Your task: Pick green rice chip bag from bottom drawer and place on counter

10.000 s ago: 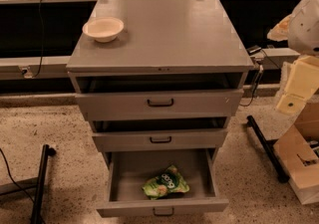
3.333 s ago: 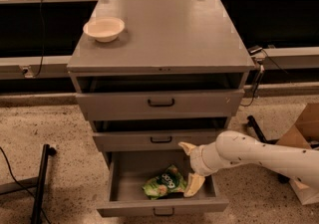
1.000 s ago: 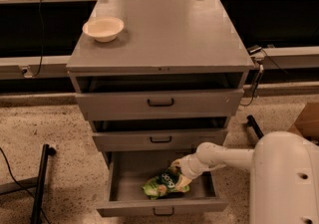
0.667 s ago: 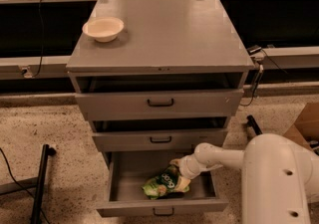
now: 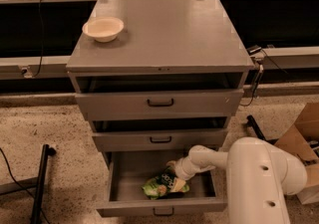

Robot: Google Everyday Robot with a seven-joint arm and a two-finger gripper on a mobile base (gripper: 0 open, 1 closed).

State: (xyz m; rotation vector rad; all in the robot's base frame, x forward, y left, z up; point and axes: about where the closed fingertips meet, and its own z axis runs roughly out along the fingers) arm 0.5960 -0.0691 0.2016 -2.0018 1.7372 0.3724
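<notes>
The green rice chip bag (image 5: 159, 186) lies in the open bottom drawer (image 5: 124, 203), near its front middle. My gripper (image 5: 174, 173) is down inside that drawer, right at the bag's upper right edge and touching or almost touching it. My white arm (image 5: 259, 178) reaches in from the lower right. The grey counter (image 5: 164, 29) on top of the cabinet holds no bag.
A white bowl (image 5: 103, 28) sits at the counter's left side. The two upper drawers (image 5: 159, 103) are slightly open. A black stand leg (image 5: 42, 178) is on the floor at left, a cardboard box (image 5: 304, 138) at right.
Over ten seconds my arm came in from the right and reached down into the bottom drawer. In the last second the gripper stayed at the bag, and the bag has not moved.
</notes>
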